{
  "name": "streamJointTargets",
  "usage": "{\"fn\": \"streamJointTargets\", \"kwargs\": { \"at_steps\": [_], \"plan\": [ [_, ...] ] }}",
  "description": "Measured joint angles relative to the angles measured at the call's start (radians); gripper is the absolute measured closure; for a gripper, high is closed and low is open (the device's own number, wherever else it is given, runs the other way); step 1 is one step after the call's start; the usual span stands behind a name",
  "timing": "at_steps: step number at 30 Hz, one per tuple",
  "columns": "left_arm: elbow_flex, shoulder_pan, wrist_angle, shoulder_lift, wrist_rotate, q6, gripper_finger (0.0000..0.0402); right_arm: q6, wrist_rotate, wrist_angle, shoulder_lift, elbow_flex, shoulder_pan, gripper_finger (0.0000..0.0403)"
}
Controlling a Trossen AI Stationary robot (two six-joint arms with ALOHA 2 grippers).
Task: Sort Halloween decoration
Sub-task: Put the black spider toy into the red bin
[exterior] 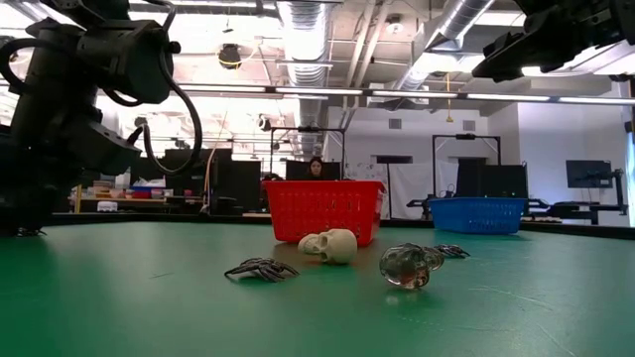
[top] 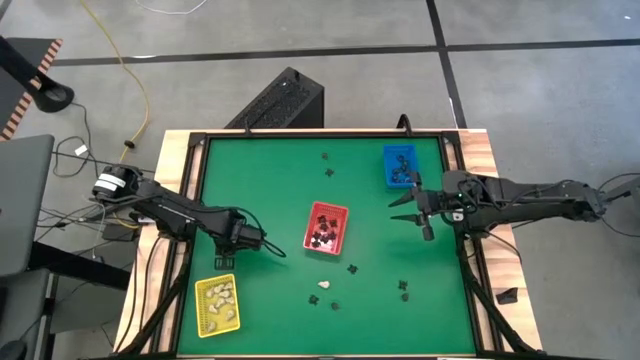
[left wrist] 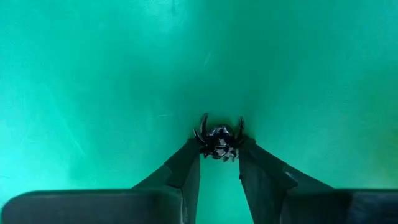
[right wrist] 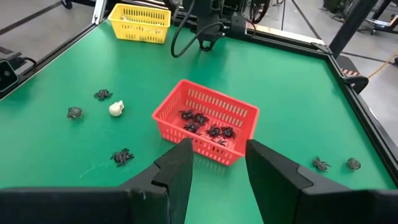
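Note:
Both fingertips of my left gripper (left wrist: 219, 149) point down at the green mat near the yellow tray (top: 217, 305), closed on a small black spider (left wrist: 219, 140). The yellow tray holds cream pieces, the red tray (top: 326, 227) black spiders, and the blue tray (top: 400, 165) dark pieces. A cream skull (top: 324, 285) and several dark pieces lie loose on the mat between the trays. My right gripper (top: 402, 210) hangs open above the mat right of the red tray, holding nothing. My left gripper pinches the black spider's body (left wrist: 217, 144) between its two fingertips, one on each side. The fingers come from above, pointing down. The spider's legs (left wrist: 203, 124) curl out past the fingertips. Whether it rests on the mat or is just clear of it, I cannot tell.
Loose on the mat are a spider (exterior: 260, 269), a cream skull (exterior: 329, 245) and a clear skull (exterior: 409, 266) near the front. Other pieces lie at the far side (top: 328, 165) and front right (top: 404, 290). A raised black frame (top: 197, 200) borders the mat.

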Motion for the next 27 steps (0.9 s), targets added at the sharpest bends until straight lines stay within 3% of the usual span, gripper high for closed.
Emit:
{"fn": "streamJointTargets", "kwargs": {
  "at_steps": [10, 18, 21, 27],
  "plan": [
    [0.039, 0.000, -0.003, 0.004, -0.031, 0.022, 0.0314, -0.001, 0.000, 0.000, 0.000, 0.000, 0.000, 0.0225],
    [0.146, 0.001, 0.027, 0.003, -0.103, 0.056, 0.0314, 0.004, 0.000, 0.001, 0.000, 0.000, 0.000, 0.0225],
    [0.193, 0.001, 0.107, 0.003, -0.131, 0.095, 0.0314, 0.006, 0.000, 0.002, 0.000, 0.000, 0.000, 0.0225],
    [0.210, 0.010, 0.493, 0.002, -0.173, 0.262, 0.0314, 0.009, 0.000, 0.009, 0.000, 0.000, 0.000, 0.0225]
  ]
}}
